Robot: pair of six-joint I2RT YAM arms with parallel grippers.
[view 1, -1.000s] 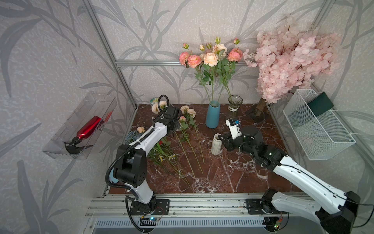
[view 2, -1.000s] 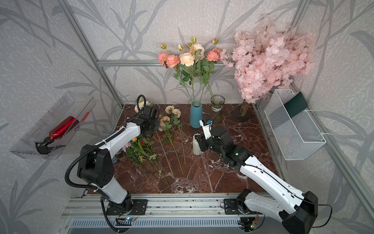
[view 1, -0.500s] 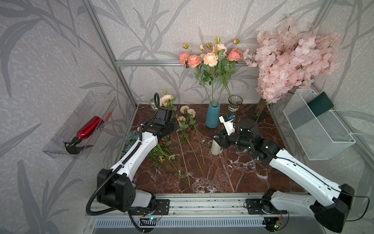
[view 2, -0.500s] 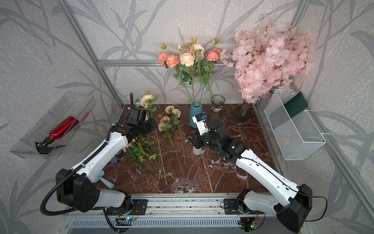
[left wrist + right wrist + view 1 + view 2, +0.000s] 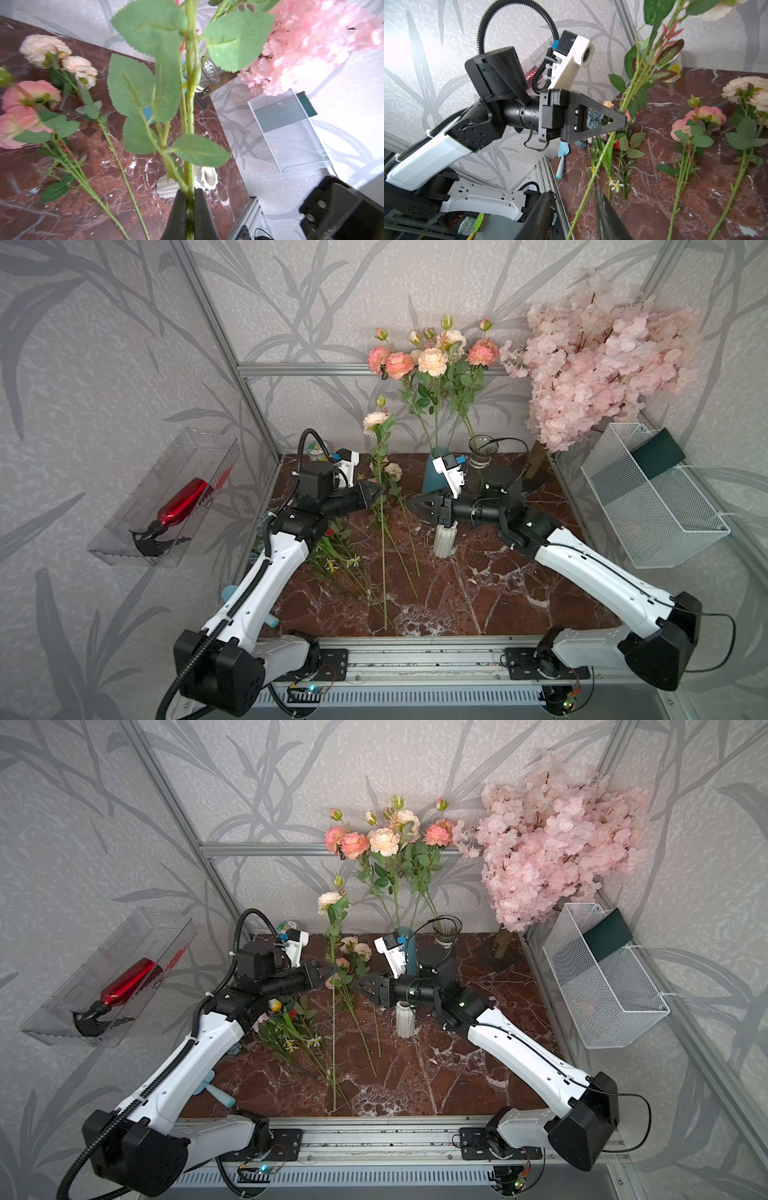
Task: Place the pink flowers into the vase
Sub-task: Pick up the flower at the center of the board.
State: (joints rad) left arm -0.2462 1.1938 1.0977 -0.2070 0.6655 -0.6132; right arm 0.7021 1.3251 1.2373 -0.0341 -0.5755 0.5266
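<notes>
While left claw (image 5: 190,190) clamps pink flower stem (image 5: 189,124), right wrist view shows right claw (image 5: 572,190) parted, empty.

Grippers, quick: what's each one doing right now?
Left gripper: shut on the stem of a pink flower, held upright.
Right gripper: open, holding nothing, short of that stem.

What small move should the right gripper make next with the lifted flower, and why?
Probably ease the right gripper forward to the stem: its jaws stand open and aimed at it, yet short of it, while the left gripper holds the pink flower upright.
</notes>
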